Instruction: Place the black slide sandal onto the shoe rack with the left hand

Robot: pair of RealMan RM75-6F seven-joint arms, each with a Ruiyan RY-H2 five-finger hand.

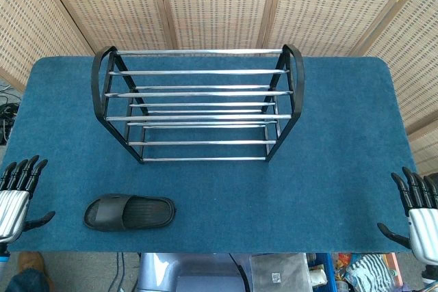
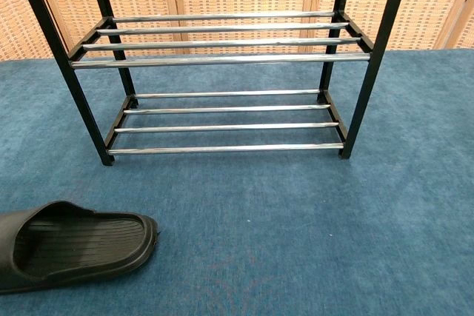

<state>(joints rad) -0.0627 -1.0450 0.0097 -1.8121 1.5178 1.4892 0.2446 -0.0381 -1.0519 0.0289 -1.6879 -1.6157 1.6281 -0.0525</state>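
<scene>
Blue carpeted worktop, chrome-barred black shoe rack far. Black rubber slide sandal near left, untouched. Left hand, right hand empty, fingers spread. Best grasped across the strap, lifted level.

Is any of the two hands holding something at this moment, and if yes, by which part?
Nothing is held. The left hand and right hand are both open at the table edges, and the black slide sandal lies untouched on the table.

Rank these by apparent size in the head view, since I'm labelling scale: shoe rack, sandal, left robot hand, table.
1. Table, the blue surface spanning nearly the whole frame.
2. Shoe rack.
3. Sandal.
4. Left robot hand, though the frame edge cuts it off, so its full size is unsure.
</scene>
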